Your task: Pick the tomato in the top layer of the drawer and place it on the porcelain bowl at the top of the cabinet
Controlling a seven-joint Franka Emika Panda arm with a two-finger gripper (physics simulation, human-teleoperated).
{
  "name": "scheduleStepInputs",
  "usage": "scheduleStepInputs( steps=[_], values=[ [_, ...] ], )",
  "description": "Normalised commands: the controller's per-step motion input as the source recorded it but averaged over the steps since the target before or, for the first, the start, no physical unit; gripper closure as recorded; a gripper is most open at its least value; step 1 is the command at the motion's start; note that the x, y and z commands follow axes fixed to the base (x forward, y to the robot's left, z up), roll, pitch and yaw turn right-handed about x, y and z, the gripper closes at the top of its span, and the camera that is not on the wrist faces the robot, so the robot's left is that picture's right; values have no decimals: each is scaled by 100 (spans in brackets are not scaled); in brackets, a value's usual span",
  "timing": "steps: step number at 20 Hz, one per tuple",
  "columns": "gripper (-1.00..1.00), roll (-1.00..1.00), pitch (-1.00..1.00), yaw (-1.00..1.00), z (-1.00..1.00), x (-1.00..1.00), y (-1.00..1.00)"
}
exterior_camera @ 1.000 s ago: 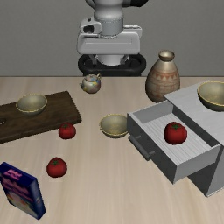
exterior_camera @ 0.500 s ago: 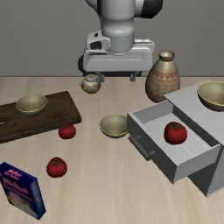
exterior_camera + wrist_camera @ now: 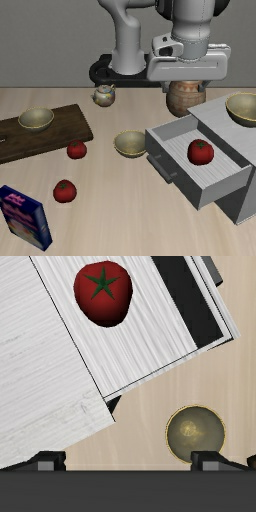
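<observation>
Bright, even light from above — the tomato shades darker underneath, edges crisp throughout.

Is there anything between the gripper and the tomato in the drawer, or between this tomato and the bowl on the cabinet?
Nothing visible does. The tomato lies uncovered in the open drawer, below the open gripper. The way up to the bowl on the cabinet also looks free.

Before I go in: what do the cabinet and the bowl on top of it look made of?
The cabinet is likely painted wood, matte pale grey; fine grain streaks show on it in the wrist view. The bowl on top seems to be glazed ceramic, cream-olive, with a soft sheen at the rim; porcelain can't be confirmed by look.
</observation>
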Motion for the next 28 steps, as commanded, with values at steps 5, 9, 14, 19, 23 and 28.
scheduleStepInputs(
  steps=[5,9,14,19,23,28],
  values=[
    [-100,0,0,-27,0,0,20],
    [-100,0,0,-45,0,0,0],
    [-100,0,0,-49,0,0,0],
    [-100,0,0,-45,0,0,0],
    [-100,0,0,-28,0,25,0],
    [-100,0,0,0,0,100,0]
  ],
)
